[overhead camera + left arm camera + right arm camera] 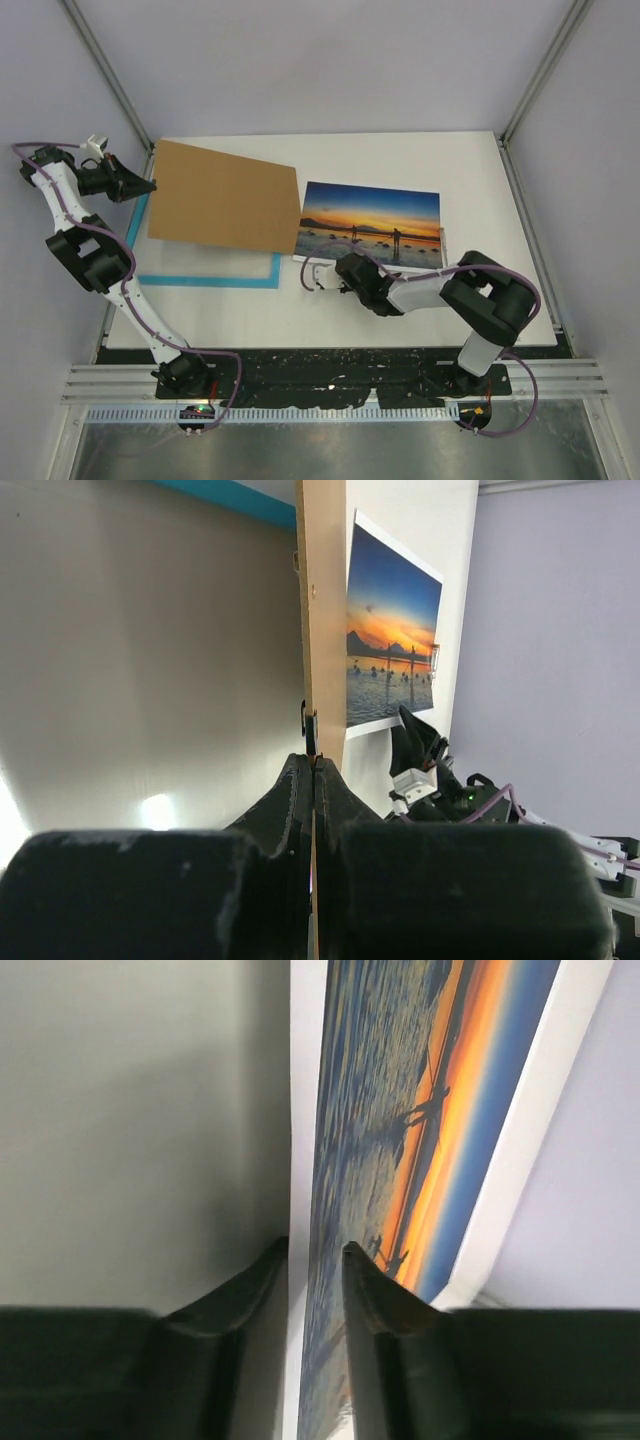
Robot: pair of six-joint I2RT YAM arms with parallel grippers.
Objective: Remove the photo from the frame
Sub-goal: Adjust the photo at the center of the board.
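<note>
**A:** Status on the photo (370, 222)?

**B:** Looks mostly done. It's out of the frame (210, 281) and sits right of centre on the worktop (400, 160), face up. The frame lies flat at the left. Only its left and near rails and the near end of its right rail show, the rest is under the backing board (225, 195).

**A:** Hands?

**B:** Left hand (150, 185) is clamped tight on the board's left edge, and the board is tilted up over the frame. Right hand (312, 272) is at the photo's near edge, a little left of the middle. On the right wrist view its fingers are nearly together, one on either side of the white border. Looks like it's letting go of the print.

**A:** What's left?

**B:** My read: finish letting go of the photo. Possibly put the board down too.

**A:** Clearances?

**B:** Tight on the left, where the photo's left edge is just beside the board's right edge. I can't tell whether they touch. There's bare worktop behind the photo and to its right before the side rail. The near side is taken up by the right arm itself. I'd move it right or away, not left.
</note>
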